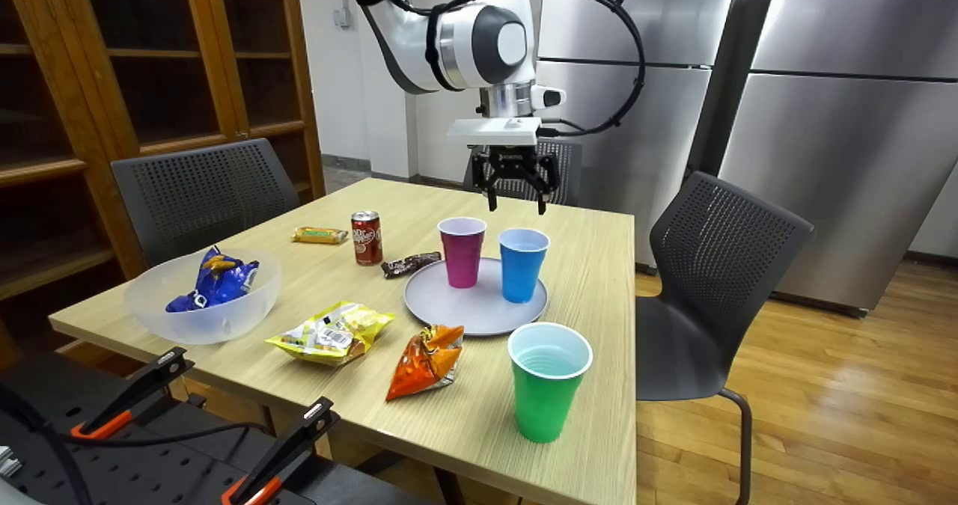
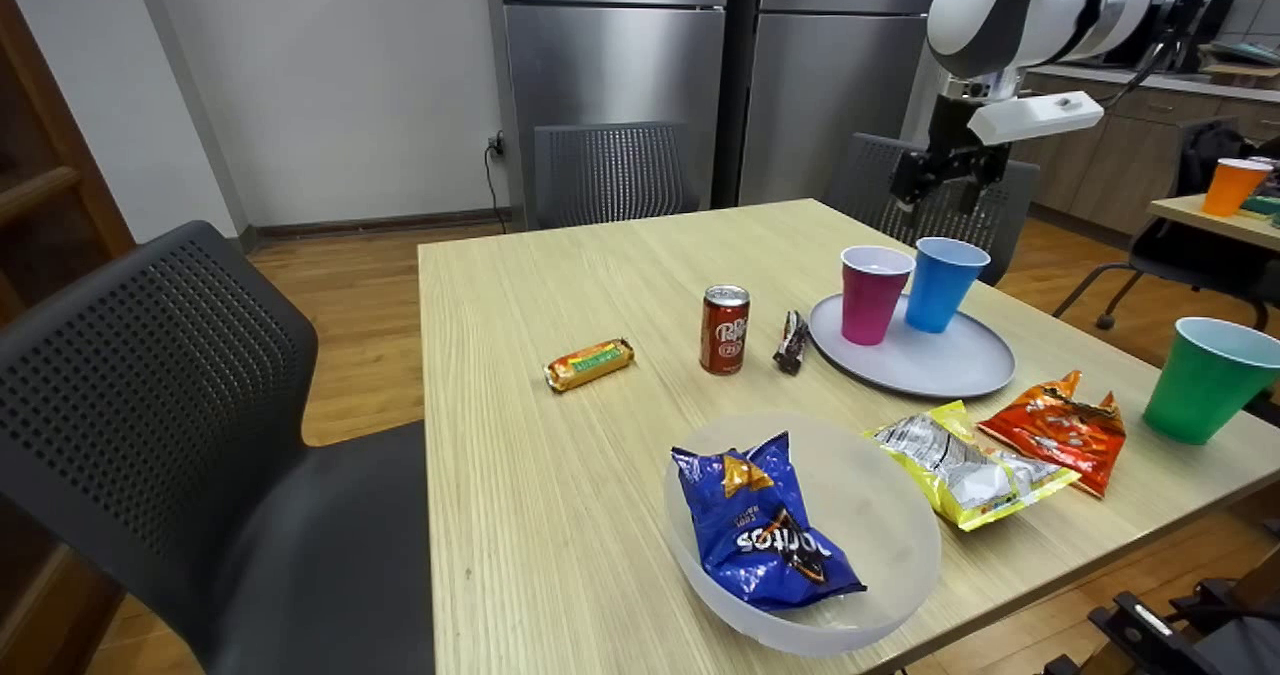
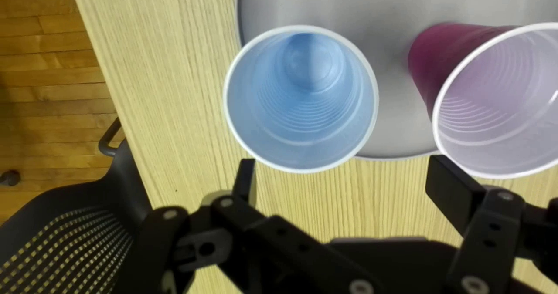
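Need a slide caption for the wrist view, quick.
Open, empty jaws near a blue cup and a purple cup, both upright on a gray plate.

Exterior views angled down, sharing the table (image 1: pixel 333 277), wrist view close above blue cup (image 3: pixel 301 111)

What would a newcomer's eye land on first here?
Probably the pink cup and blue cup on the grey plate, plus the green cup on the table. Next comes the open gripper, hanging near the plate and holding nothing. Then the blue bag in the bowl.
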Robot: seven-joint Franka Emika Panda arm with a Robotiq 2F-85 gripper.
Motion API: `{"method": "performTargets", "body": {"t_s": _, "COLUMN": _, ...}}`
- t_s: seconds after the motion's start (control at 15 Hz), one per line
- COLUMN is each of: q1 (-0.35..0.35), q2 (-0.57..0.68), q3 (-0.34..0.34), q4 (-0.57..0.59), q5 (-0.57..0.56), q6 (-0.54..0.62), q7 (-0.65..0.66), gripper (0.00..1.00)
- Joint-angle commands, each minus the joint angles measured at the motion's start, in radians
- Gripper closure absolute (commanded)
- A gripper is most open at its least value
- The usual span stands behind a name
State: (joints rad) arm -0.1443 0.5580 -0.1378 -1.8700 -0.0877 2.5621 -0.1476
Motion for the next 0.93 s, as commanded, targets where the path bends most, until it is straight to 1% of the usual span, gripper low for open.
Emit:
{"method": "performTargets", "body": {"t_s": 0.0, "q1": -0.034, "q2": -0.082, "q3": 0.027, "q4": -0.067, "q5": 0.013, "q6": 0.023, "q7": -0.038, "gripper": 0.00}}
{"method": "performTargets", "body": {"t_s": 0.13, "q1": -0.039, "q2": -0.109, "q3": 0.028, "q4": -0.091, "q5": 0.016, "q6": 0.034, "q7": -0.043, "gripper": 0.00}}
{"method": "performTargets", "body": {"t_s": 0.4, "q1": -0.078, "q2": -0.181, "q3": 0.057, "q4": -0.151, "q5": 0.068, "q6": 0.025, "q7": -0.116, "gripper": 0.00}}
{"method": "performTargets", "body": {"t_s": 0.87, "q1": -0.118, "q2": -0.309, "q3": 0.049, "q4": -0.261, "q5": 0.140, "q6": 0.024, "q7": -0.196, "gripper": 0.00}}
